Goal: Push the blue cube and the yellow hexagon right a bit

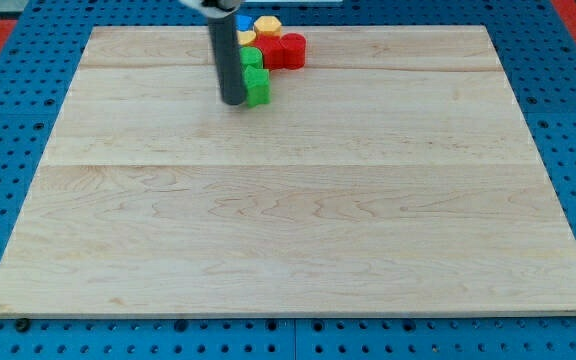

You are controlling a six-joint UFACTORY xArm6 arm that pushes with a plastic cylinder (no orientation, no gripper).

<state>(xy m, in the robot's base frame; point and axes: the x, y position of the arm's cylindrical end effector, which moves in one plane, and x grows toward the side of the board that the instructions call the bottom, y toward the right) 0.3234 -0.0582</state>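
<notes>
The blocks are clustered at the view's top centre of the wooden board [288,200]. The blue cube [243,22] is partly hidden behind the rod, with the yellow hexagon [267,25] just right of it. A second yellow block [247,38] sits below them. Red blocks [286,51] lie to the right, and two green blocks, one [252,57] above the other [257,87], stand below. My tip [233,101] rests on the board, touching the left side of the lower green block, below and left of the blue cube.
The wooden board lies on a blue pegboard table [8,60]. The rod rises from the tip to the view's top edge and covers the cluster's left part.
</notes>
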